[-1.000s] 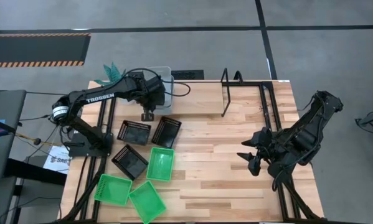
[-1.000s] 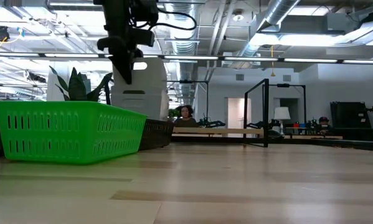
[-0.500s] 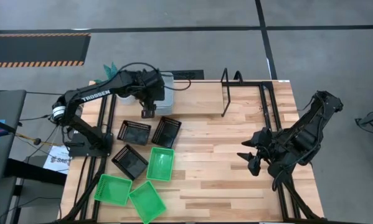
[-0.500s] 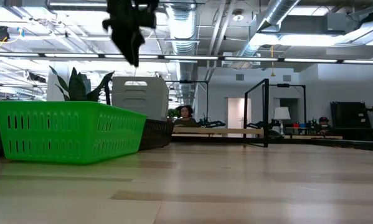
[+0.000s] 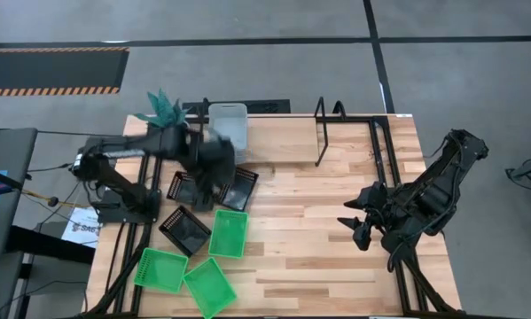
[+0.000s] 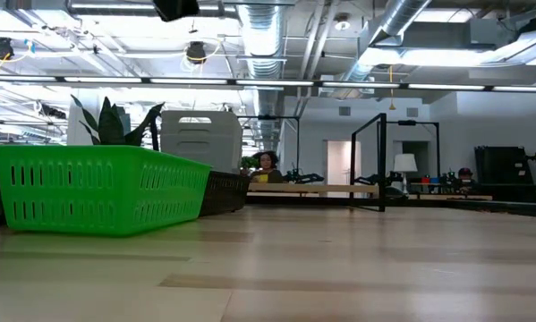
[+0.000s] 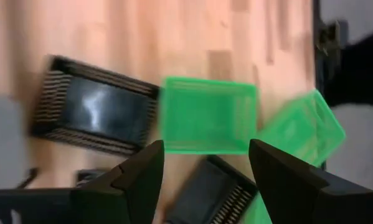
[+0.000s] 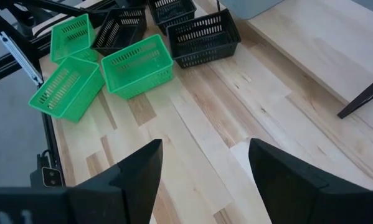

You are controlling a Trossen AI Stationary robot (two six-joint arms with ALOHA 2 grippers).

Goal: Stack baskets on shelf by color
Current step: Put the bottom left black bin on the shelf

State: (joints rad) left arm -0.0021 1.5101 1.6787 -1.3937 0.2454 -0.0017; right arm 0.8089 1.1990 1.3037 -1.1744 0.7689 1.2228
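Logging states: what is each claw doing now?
Left claw: open, empty, above the black and green baskets.
Right claw: open, empty, parked at the table's right.

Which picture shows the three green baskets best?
The high view: all three green baskets show whole from above. The right wrist view also shows three, slanted. The low view shows one side-on; the left wrist view shows three, blurred, one partly hidden.

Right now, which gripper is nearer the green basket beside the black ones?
Left. The left gripper hovers over the black baskets just beyond the green basket; the right gripper waits across the table.
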